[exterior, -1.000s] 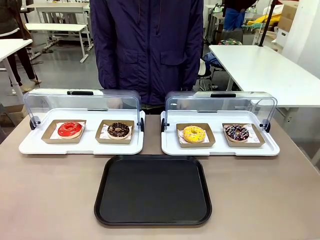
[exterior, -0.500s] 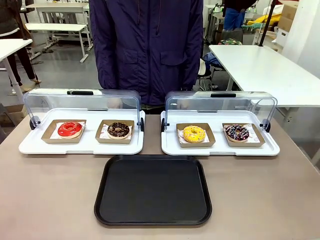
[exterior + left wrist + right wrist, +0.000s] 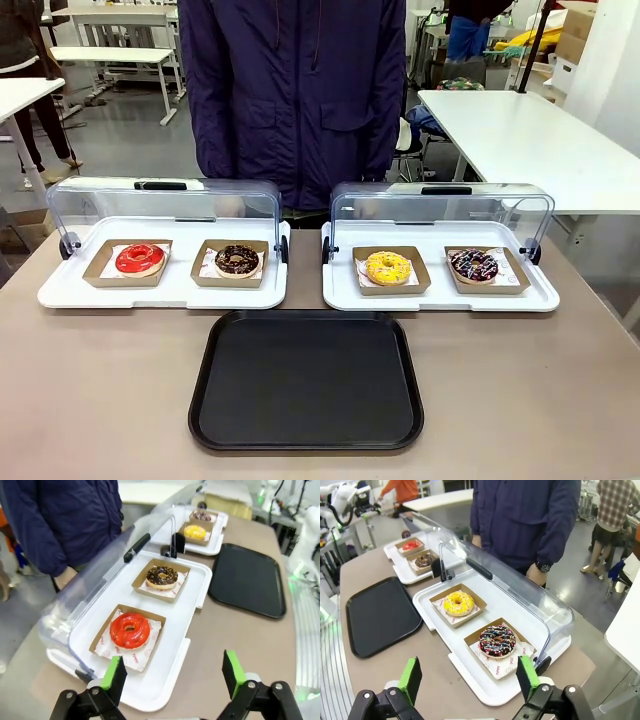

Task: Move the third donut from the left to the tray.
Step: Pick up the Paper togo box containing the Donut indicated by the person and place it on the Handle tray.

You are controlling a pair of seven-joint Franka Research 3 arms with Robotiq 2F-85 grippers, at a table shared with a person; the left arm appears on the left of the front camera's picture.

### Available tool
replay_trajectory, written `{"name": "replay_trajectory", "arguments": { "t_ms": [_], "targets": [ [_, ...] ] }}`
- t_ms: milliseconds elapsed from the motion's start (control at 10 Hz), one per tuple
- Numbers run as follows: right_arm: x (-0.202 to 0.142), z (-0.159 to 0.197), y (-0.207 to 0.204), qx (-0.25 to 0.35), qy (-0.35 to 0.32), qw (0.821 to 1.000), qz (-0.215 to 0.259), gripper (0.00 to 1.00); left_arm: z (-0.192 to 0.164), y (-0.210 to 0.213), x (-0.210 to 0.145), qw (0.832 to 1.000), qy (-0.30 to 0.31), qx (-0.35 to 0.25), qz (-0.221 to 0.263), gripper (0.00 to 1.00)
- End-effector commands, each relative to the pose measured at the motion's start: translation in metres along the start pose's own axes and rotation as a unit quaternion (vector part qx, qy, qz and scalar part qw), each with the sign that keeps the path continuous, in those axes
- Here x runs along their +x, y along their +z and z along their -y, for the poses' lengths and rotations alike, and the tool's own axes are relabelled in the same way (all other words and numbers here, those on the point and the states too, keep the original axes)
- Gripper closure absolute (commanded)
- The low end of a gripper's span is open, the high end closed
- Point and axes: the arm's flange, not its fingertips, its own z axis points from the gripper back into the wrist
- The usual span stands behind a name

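Observation:
The third donut from the left (image 3: 388, 267) has yellow icing with sprinkles and lies in a brown cardboard holder on the right white tray (image 3: 440, 296); the same donut (image 3: 458, 603) (image 3: 195, 532) shows in both wrist views. The black tray (image 3: 306, 381) (image 3: 248, 578) (image 3: 380, 616) lies bare in front of the white trays. My left gripper (image 3: 173, 673) stands open off to the side, short of the left white tray and well away from the red donut (image 3: 130, 630). My right gripper (image 3: 468, 679) stands open off to the side, short of the right tray and away from the chocolate sprinkled donut (image 3: 497, 641).
The left white tray (image 3: 160, 293) holds the red donut (image 3: 139, 259) and a chocolate donut (image 3: 237, 260). Both trays' clear lids (image 3: 165, 205) are swung open toward the person in a dark jacket (image 3: 295, 90) at the far side. Another chocolate donut (image 3: 473, 265) sits right of the yellow one.

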Motion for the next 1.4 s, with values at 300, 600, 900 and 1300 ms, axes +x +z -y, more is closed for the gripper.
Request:
{"name": "replay_trajectory", "arguments": {
  "t_ms": [300, 600, 900, 1300],
  "targets": [
    [0.0007, -0.0022, 0.0006, 0.002, 0.005, 1.0, 0.005, 0.0, 0.0024, 0.0018, -0.0001, 1.0, -0.003, -0.006, -0.006, 0.0],
    [0.0007, -0.0022, 0.0006, 0.002, 0.005, 1.0, 0.005, 0.0, 0.0024, 0.0018, -0.0001, 1.0, -0.003, -0.006, -0.006, 0.0],
    [0.0007, -0.0022, 0.0006, 0.002, 0.005, 1.0, 0.005, 0.0, 0.0024, 0.0018, -0.0001, 1.0, -0.003, -0.006, -0.006, 0.0],
    [0.0007, -0.0022, 0.0006, 0.002, 0.005, 1.0, 0.005, 0.0, 0.0024, 0.0018, -0.0001, 1.0, -0.003, -0.006, -0.006, 0.0]
  ]
}}
